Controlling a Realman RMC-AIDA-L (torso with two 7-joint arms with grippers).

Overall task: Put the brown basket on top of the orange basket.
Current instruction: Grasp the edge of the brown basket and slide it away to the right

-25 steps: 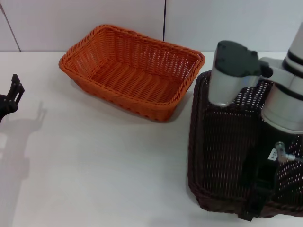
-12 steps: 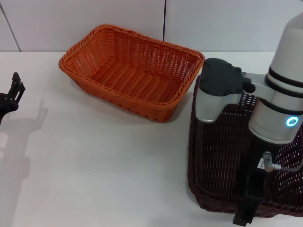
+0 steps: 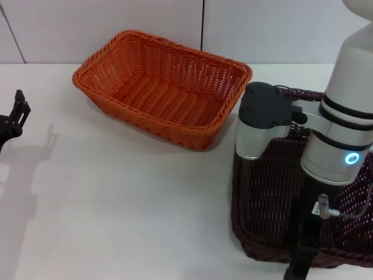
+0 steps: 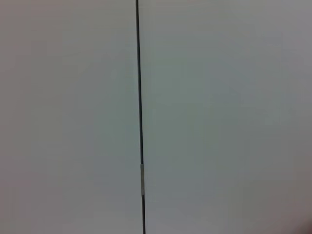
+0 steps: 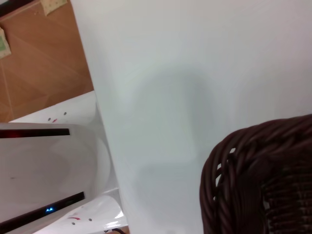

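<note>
The orange basket [image 3: 163, 87] sits at the back of the white table [image 3: 116, 198], near the wall, set at a slant, and nothing lies inside it. The brown basket [image 3: 268, 192] stands on the table to the robot's right, closer to the robot, its far left corner just beside the orange basket's right end; whether the 2 touch cannot be told. What can be seen of its inside holds no objects, only the arm reaching over it. In the right wrist view its braided rim [image 5: 253, 161] curves across one corner above the bare tabletop.

The right arm comes in from the right and bends down over the brown basket, with its grey elbow joint above the basket's left side and a blue ring light glowing on the forearm. The right gripper [image 3: 300, 265] is at the basket's near rim; whether it is released or clenched cannot be told. The left gripper [image 3: 14, 116] is at the far left edge, idle above the table, and it is open.

Behind the table is a pale panelled wall [image 3: 262, 29] with a dark vertical seam [image 4: 140, 97].
</note>
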